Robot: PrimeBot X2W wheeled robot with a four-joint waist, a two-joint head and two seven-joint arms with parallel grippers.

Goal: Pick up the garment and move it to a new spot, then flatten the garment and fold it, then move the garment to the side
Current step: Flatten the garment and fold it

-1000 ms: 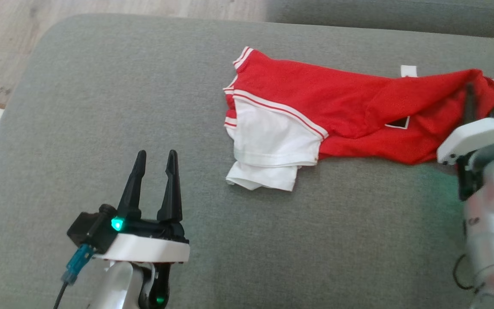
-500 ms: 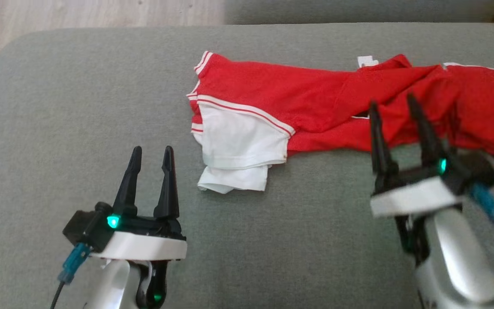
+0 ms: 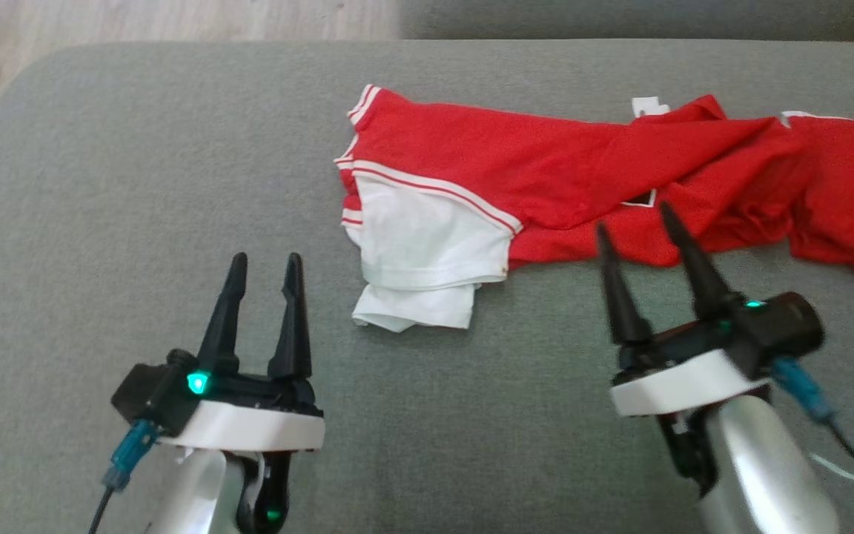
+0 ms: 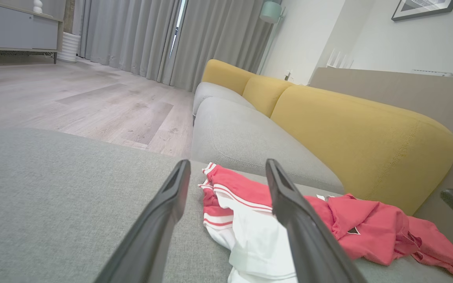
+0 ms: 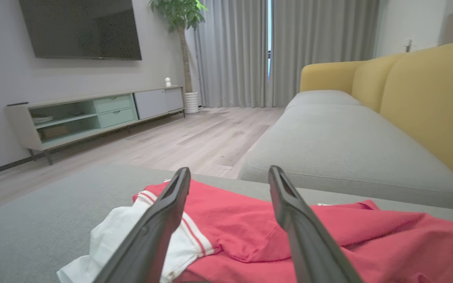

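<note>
**Both grippers empty by the garment**

The left gripper hangs over the grey cushion, fingers parted and empty. The red-and-white garment lies rumpled from the middle to the right. The right gripper, spread and empty, points at its near edge.

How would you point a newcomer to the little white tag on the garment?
On the grey cushion, a red and white garment lies stretched across the far half. A small white tag pokes out from its far edge, about midway along. Unlike the broad white panel at the garment's left end, it is tiny, squarish and unstriped.
</note>
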